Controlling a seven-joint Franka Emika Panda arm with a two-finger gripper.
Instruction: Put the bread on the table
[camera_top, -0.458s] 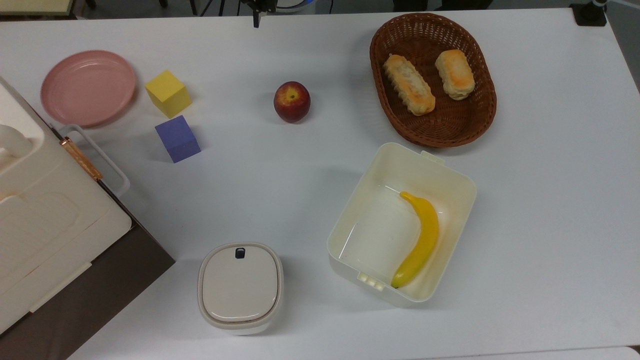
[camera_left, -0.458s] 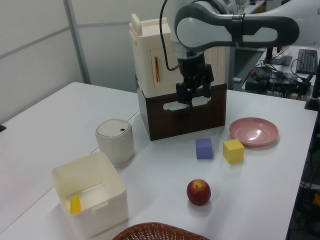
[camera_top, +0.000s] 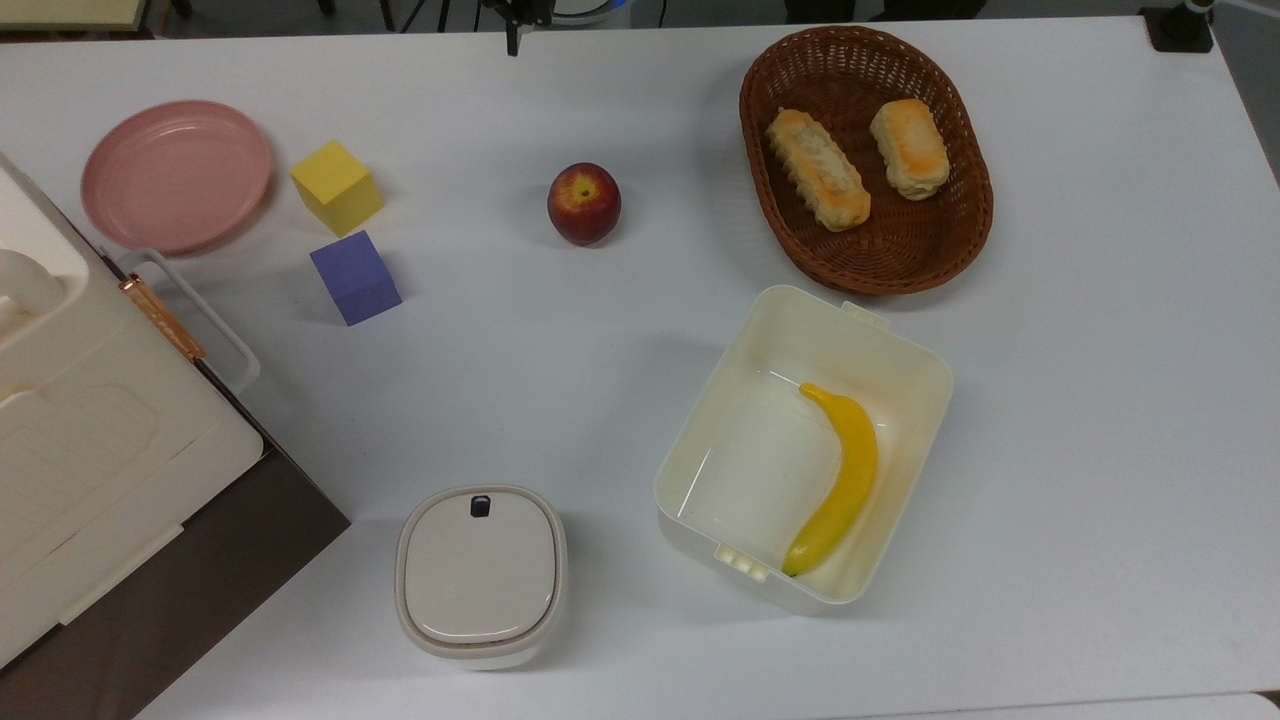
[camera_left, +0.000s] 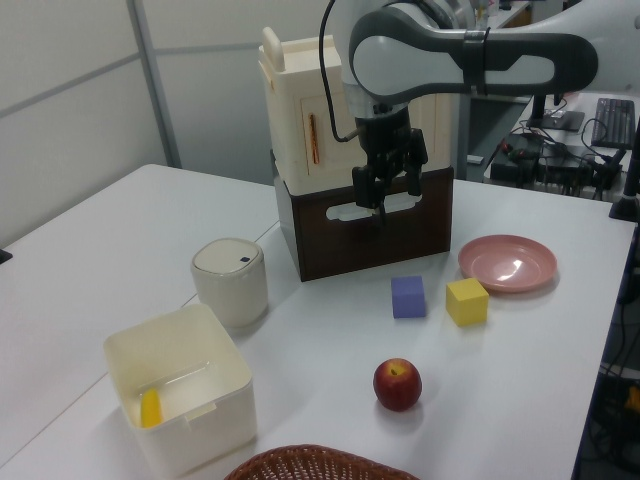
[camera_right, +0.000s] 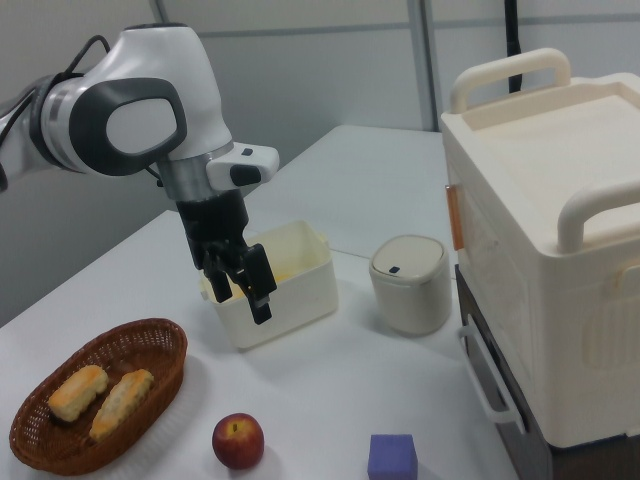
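Note:
The bread (camera_top: 909, 148), a short pale bun with toasted patches, lies in the brown wicker basket (camera_top: 985, 200) at the top view's upper right, beside a longer golden loaf (camera_top: 818, 183). In the right view the bread (camera_right: 78, 392) sits at the basket's (camera_right: 110, 345) left side. The white table (camera_top: 1100, 400) spreads under everything. My gripper (camera_right: 243, 295) hangs open and empty well above the table, up and to the right of the basket in the right view. In the left view the gripper (camera_left: 385, 192) hovers in front of the cream box, far from the basket rim (camera_left: 315, 462).
A red apple (camera_top: 583, 203), yellow cube (camera_top: 336, 186), purple cube (camera_top: 355, 277) and pink plate (camera_top: 176, 175) lie across the top view's upper left. A white bin (camera_top: 900, 345) holds a banana (camera_top: 838, 482). A lidded canister (camera_top: 480, 574) and a tall cream box (camera_top: 90, 440) stand nearby.

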